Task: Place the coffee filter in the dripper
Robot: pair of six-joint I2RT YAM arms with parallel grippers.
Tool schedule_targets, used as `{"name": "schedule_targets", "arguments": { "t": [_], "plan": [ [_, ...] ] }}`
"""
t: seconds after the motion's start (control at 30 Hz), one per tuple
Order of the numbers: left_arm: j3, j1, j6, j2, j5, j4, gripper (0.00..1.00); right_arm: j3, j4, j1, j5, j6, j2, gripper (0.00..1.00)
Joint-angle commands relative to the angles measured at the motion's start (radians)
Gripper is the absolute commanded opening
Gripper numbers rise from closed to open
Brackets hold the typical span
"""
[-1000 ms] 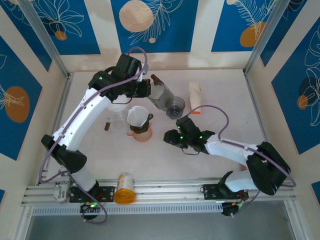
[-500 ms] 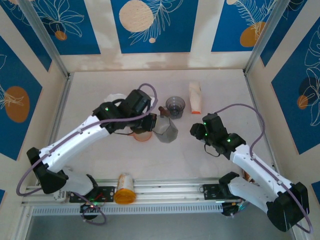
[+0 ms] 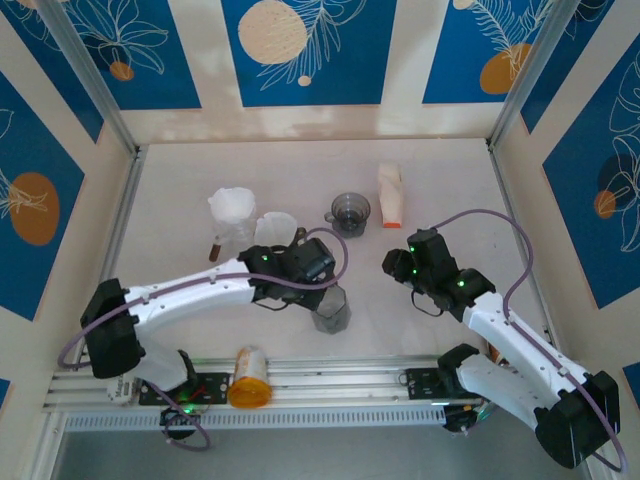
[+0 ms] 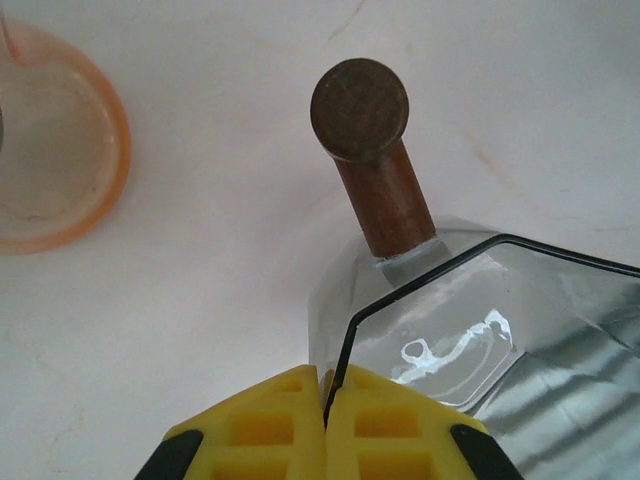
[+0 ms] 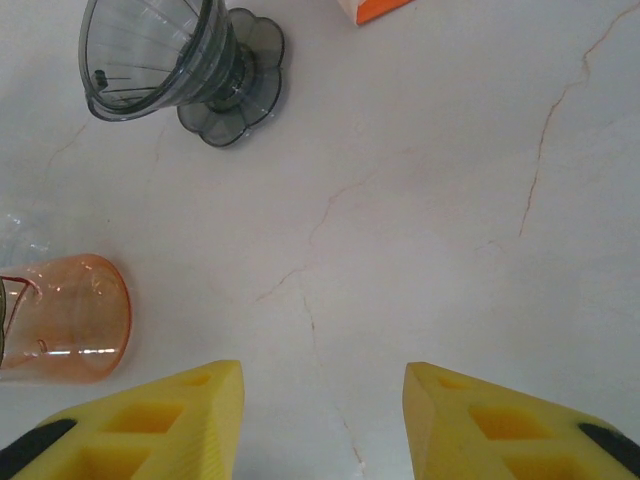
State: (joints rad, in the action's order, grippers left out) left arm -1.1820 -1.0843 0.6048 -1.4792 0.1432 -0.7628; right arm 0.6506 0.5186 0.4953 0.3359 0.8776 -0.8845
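Nearest me, on the front rail, an orange-capped bottle (image 3: 250, 376) lies on its side. Just past it the left claw (image 4: 325, 405) is pinched fully closed on the thin rim of a clear grey pitcher (image 4: 470, 330). The pitcher's brown handle (image 4: 375, 170) points away from the fingers. It sits low at the front of the counter (image 3: 450, 190), though I cannot tell whether its base is touching. The right claw (image 5: 322, 388) hovers off to the side, about half open and holding nothing.

Beyond them is an orange cup (image 5: 65, 318). Further back, at the far left, lies the coffee filter (image 3: 232, 207), a crinkled white paper. It is well apart from the smoke-grey dripper (image 5: 150, 50), which stands upright and looks empty, near a white and orange carton (image 3: 392, 195). A white cone (image 3: 275, 228) sits between filter and dripper; whether it is paper or ceramic I cannot say.

The pitcher looks as if it is being parked out of the way. It would be best to seat it flat before letting go, then open the claw and rise straight up so the rim isn't dragged. After that, the filter wants a light pinch by one edge. The free claw could steady the dripper.
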Motion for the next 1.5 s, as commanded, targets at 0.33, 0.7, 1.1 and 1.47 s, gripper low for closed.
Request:
{"name": "schedule_targets", "arguments": {
  "t": [0.33,0.7,1.1,1.47],
  "plan": [
    [0.075,-0.051,0.045,0.011,0.133,0.069,0.00,-0.038,-0.009,0.011,-0.018,-0.005,0.017,0.47],
    [0.120,-0.073,0.055,0.001,0.175,0.095,0.10,-0.051,-0.018,0.019,-0.021,0.006,0.014,0.48],
    [0.137,-0.072,0.063,0.033,0.168,0.105,0.28,-0.048,-0.015,0.025,-0.019,0.014,0.014,0.50],
    [0.131,-0.072,0.067,0.139,0.157,0.119,0.66,-0.025,-0.068,0.026,-0.091,-0.020,-0.028,0.58]
  ]
}}
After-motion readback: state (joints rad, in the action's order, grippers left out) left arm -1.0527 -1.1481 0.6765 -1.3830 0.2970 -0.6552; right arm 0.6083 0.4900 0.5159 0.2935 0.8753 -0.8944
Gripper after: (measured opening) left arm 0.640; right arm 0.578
